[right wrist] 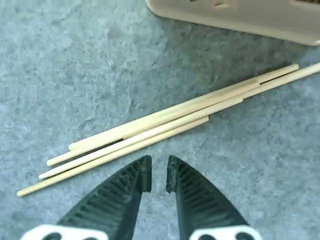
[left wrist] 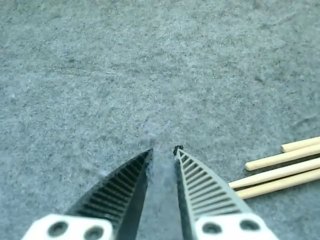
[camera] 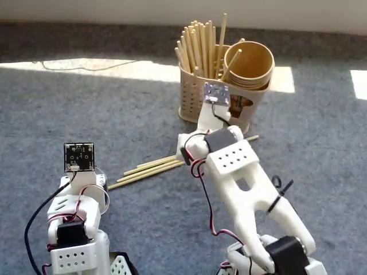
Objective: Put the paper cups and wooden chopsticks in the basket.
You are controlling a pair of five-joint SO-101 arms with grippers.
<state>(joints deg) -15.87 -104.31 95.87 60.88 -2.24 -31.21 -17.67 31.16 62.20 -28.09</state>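
Judging by the layout, the task is nearly done: the paper cups point(camera: 249, 63) sit nested in the basket point(camera: 192, 106) beside a thick bundle of wooden chopsticks point(camera: 198, 43). A few loose chopsticks point(right wrist: 150, 127) are left on the table point(camera: 86, 114) in front of the basket. The right gripper point(right wrist: 159, 172) hangs just beside them, slightly parted and empty. The left gripper point(left wrist: 164, 150) is likewise parted and empty.
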